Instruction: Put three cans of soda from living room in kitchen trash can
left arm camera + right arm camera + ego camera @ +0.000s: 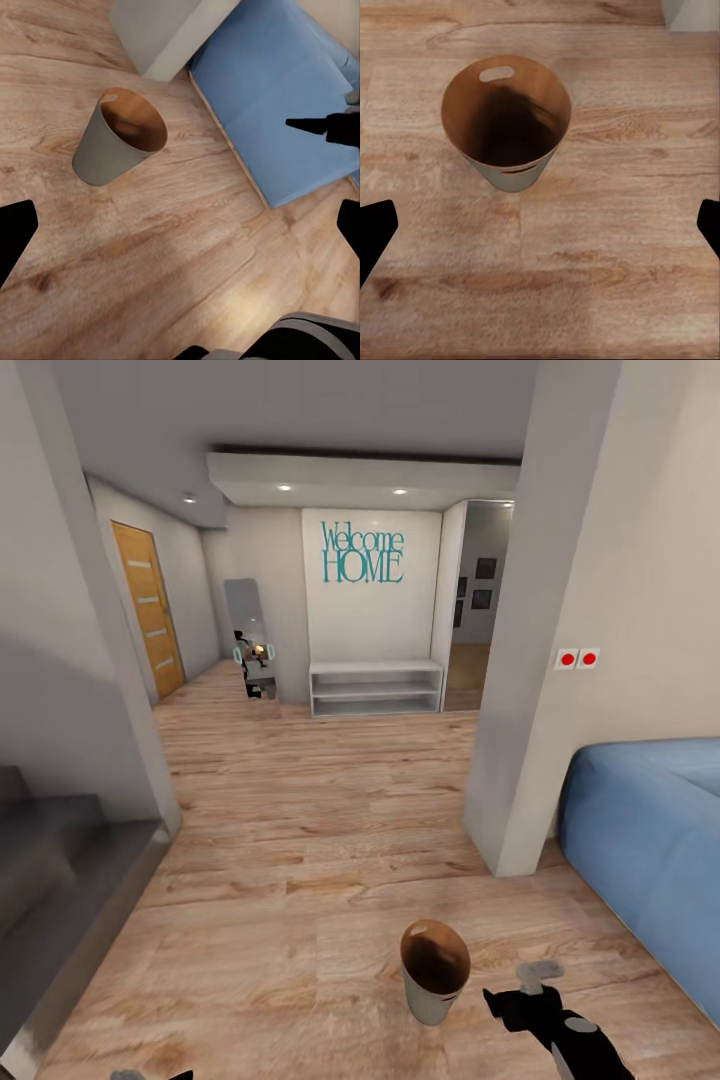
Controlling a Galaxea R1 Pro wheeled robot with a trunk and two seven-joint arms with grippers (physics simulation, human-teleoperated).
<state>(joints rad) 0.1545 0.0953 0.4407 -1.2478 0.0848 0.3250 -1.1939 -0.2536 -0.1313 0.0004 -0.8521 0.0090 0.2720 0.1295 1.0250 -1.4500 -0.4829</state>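
Note:
The trash can, pale grey outside and glossy orange-brown inside, stands upright on the wood floor just in front of me. The left wrist view shows the trash can from the side. In the right wrist view I look down into the trash can and see no cans in its shadowed inside. My right gripper hovers open just right of the bin, fingers spread wide. My left gripper is open too, above bare floor. No soda cans show in any view.
A blue sofa fills the right side, behind a grey wall pillar. Dark grey steps rise at the left. Down the hall stand a white low shelf, a mirror and a wooden door.

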